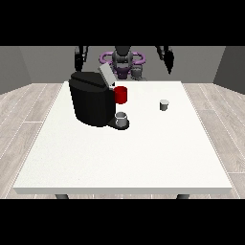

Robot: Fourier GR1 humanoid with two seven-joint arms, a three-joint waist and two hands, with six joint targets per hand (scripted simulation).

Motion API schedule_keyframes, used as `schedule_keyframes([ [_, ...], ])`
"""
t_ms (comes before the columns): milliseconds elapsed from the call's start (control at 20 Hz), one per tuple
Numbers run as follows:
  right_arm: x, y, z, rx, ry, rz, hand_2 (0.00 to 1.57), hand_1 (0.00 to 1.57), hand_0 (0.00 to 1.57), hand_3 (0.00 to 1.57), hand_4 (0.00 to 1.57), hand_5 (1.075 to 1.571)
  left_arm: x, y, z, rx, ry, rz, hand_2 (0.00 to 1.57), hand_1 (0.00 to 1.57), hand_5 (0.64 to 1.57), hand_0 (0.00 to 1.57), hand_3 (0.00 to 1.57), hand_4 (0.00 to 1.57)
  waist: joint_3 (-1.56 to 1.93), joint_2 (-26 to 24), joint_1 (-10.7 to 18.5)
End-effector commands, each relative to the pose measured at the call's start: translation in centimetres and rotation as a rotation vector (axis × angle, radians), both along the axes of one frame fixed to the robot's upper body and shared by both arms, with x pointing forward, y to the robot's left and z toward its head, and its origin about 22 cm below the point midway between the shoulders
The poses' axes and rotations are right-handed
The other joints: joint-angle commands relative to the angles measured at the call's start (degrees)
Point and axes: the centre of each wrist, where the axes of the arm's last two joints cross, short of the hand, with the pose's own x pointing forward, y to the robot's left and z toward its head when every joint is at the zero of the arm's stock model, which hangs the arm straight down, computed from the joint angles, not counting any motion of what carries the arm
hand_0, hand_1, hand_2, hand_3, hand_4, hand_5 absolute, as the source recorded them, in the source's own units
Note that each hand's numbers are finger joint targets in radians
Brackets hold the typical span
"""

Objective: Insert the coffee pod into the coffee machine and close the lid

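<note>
Both arms are up high at the back of the frame, well clear of the white tabletop (124,158). The hand at the view's left (80,58) hangs at upper left, above the coffee machine (91,99); the hand at the view's right (168,58) hangs at upper right. Both are small and dark against the wall, so whether their fingers are spread or curled, I cannot tell. Neither touches anything.

The coffee machine, a bulky black block, sits left of center on the tabletop, and its grey lid (106,75) stands tilted up and open at its top right corner. Just beside it, on its right, there's a red cup (121,94), partly hidden by the machine's body. Lower down, a small grey cup (121,117) sits on the machine's drip base.

And the coffee pod (164,105): a small pale cylinder standing alone right of center, well apart from the machine and from both hands.

The robot's torso is partly cut off behind the raised lid.
</note>
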Motion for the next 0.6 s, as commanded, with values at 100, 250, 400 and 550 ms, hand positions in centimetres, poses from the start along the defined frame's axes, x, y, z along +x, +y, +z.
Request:
schedule_keyframes([
  [100, -0.1, 0.3, -1.0, 0.028, -0.027, -0.038, 0.0, 0.0, 0.0, 0.0, 0.0, 1.571, -0.1, 3.6, 0.3, 0.17, -0.043, -0.113, 0.0, 0.0, 1.571, 0.0, 0.0, 0.0, -0.04, 1.4, -1.25],
  [250, 0.4, 0.3, -0.4, 0.044, -0.015, -0.053, 0.0, 0.0, 0.0, 0.0, 0.0, 1.571, 0.2, 4.5, 1.2, 0.321, -0.061, -0.209, 0.0, 0.0, 1.571, 0.0, 0.0, 0.0, -0.04, 1.22, -2.11],
  [400, 1.2, 0.5, 1.4, -0.111, -0.151, -0.151, 0.0, 0.0, 0.0, 0.0, 0.0, 1.571, 1.7, 8.2, 3.1, 0.481, -0.035, -0.165, 0.0, 0.0, 1.571, 0.0, 0.0, 0.0, -0.07, 4.25, -5.85],
  [550, 2.4, 1.7, 3.2, -0.108, -0.167, -0.135, 0.0, 0.0, 0.0, 0.0, 0.0, 1.571, 4.0, 11.7, 6.3, 0.531, -0.047, -0.147, 0.0, 0.0, 1.571, 0.0, 0.0, 0.0, -0.09, 7.52, -8.05],
])
